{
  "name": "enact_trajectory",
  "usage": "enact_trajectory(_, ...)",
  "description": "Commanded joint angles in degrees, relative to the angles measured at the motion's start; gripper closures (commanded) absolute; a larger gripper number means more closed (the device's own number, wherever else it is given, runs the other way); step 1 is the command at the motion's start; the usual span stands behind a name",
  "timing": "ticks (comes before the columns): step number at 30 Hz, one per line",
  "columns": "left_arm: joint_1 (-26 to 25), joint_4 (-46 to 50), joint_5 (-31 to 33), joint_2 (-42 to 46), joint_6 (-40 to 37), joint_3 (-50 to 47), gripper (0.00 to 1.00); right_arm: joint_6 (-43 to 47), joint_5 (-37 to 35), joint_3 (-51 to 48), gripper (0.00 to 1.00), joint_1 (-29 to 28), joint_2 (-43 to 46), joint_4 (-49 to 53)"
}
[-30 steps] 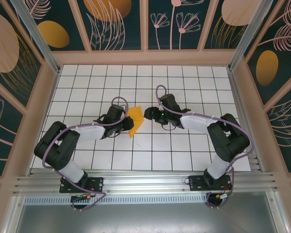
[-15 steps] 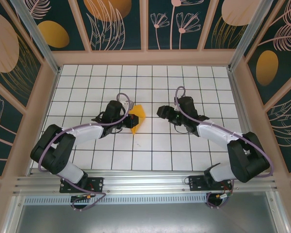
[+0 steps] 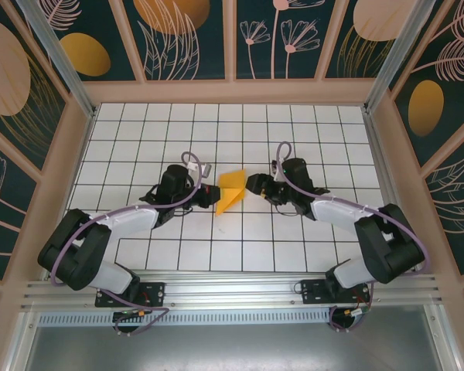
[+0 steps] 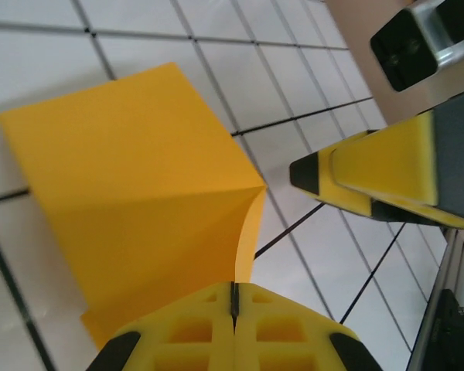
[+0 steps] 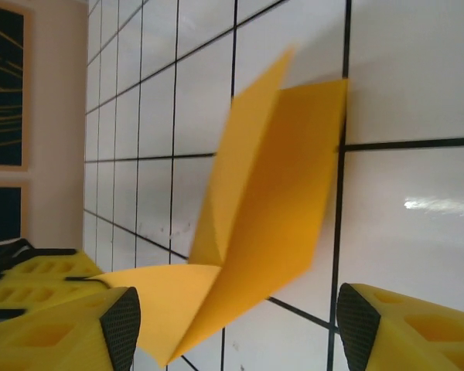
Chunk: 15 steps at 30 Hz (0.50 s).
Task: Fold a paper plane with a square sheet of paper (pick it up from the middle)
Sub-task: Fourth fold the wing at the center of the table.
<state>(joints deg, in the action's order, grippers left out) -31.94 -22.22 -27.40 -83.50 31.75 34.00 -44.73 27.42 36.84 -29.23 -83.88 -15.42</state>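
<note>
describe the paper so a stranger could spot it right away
Look at the white grid table, near its middle. The folded orange-yellow paper is there, pinched in the left arm's fingers; it is the only orange thing over the tiles, unlike the painted wall ovals.

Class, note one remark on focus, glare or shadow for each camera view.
Top external: even light, sharp throughout, only faint shadows. Left wrist: paper crisp and bright. Right wrist: paper edges soft; glare streak on a white tile.
</note>
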Motion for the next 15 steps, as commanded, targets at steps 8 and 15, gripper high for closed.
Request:
enact_trajectory(8, 0.0, -6.8, 5.6, 0.7, 9.0, -5.8, 0.96, -3.2, 5.8, 3.5, 0.35, -6.4, -11.7, -9.5)
enact_trajectory(15, 0.0, -7.2, 5.1, 0.8, 9.2, -5.8, 0.96, -3.2, 6.9, 5.5, 0.46, -7.2, -15.0, -11.2)
